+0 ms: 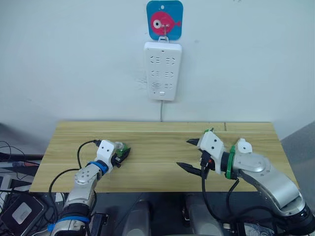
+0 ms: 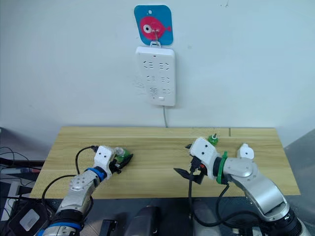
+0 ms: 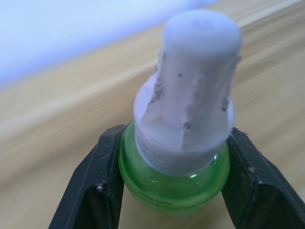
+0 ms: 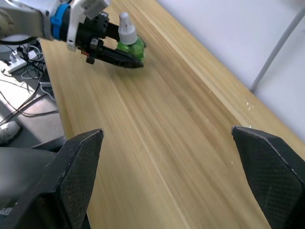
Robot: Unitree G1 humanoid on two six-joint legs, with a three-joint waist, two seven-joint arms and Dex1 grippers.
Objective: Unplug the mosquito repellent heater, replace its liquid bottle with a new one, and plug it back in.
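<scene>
**Wooden table, white wall, bottle pinched in the left gripper**

Light wood table (image 1: 157,142) was pushed up against a plain white wall (image 1: 74,59).

What looked like the mosquito repellent heater (image 2: 244,151), a small white rounded piece with a dark round spot, sat on the table's right side. It was just behind the right arm, which partly covered it, so I couldn't make out any prongs. Just beside it, toward the middle, a little green-topped thing (image 2: 213,138) poked up behind the right gripper (image 1: 184,153); it was too hidden to tell more. That gripper hung over the table with its two black fingers spread wide and nothing between them.

Over on the left side, the left gripper (image 1: 124,153) was clamped on a green liquid bottle (image 3: 176,181) with a scuffed white cap, low over the wood.

Up on the wall, well apart from the heater, a tall white power strip (image 1: 162,71) hung from a hook on a blue sticker (image 1: 164,19) with a pink fish. Its cord (image 1: 161,110) dropped behind the table. Any markings on the strip were too small to read. Loose cables (image 1: 10,157) lay off the table's left edge.
</scene>
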